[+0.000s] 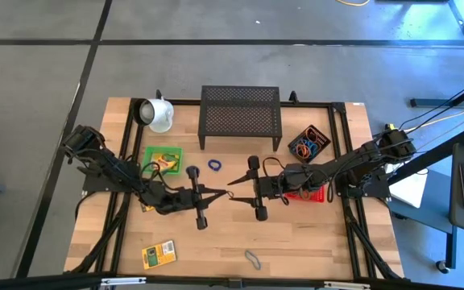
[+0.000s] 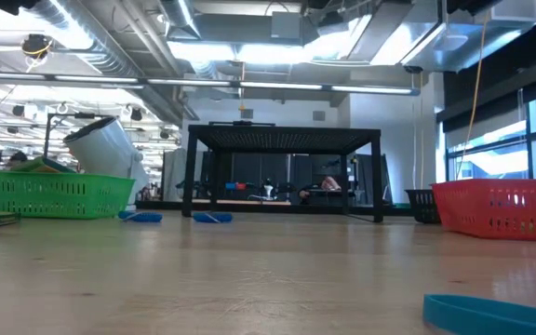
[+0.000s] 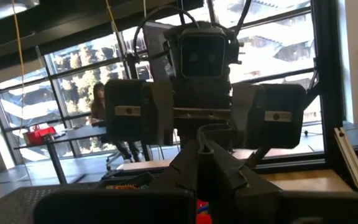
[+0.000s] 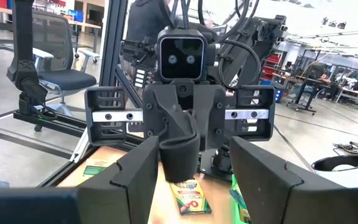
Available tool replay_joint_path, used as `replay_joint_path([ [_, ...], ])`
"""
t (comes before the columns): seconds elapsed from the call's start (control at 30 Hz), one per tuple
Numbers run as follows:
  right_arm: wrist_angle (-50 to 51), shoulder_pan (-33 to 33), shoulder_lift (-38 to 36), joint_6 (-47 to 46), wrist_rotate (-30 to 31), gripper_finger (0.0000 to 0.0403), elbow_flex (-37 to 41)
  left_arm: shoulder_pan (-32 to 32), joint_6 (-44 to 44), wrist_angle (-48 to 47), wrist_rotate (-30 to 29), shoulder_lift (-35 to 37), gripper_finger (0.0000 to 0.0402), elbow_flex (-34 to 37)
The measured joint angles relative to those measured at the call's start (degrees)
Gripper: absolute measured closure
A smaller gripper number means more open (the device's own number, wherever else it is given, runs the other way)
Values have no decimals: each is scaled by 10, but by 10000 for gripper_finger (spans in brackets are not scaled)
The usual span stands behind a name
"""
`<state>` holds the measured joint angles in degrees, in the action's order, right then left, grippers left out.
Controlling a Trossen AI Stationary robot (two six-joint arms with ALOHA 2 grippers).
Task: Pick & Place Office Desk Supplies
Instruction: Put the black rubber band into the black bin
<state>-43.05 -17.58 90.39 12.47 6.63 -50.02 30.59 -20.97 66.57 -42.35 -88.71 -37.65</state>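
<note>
My two grippers face each other above the table's middle. My left gripper (image 1: 222,192) is shut, and its closed fingers (image 4: 179,155) stand between the open fingers of my right gripper (image 1: 234,191) without touching them. A blue rubber band (image 1: 213,164) lies on the wood behind them. A grey band (image 1: 253,258) and a crayon box (image 1: 159,254) lie near the front edge. Another crayon box (image 4: 191,199) lies on the table under my left arm. My left gripper is shut, its fingers level and pointing toward the table's right. A small red-orange bit (image 3: 202,211) shows between its fingers; I cannot tell whether it is something held or something beyond them.
A green basket (image 1: 162,158) with crayon boxes stands at the left. A red basket (image 1: 308,193) sits under my right arm, and a black basket of rubber bands (image 1: 308,143) stands behind it. The white mug (image 1: 158,113) lies on its side beside the black mesh rack (image 1: 240,117).
</note>
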Motion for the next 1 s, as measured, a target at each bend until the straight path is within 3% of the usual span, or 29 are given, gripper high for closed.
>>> replay_joint_path([
  [0.6,0,0,0,0,34,217,0,0,-8,10,0,0,393,0],
  [0.77,7,0,0,0,32,270,0,0,-8,10,0,0,393,0],
  [1.0,10,0,0,-11,30,382,0,0,-7,10,0,0,393,0],
])
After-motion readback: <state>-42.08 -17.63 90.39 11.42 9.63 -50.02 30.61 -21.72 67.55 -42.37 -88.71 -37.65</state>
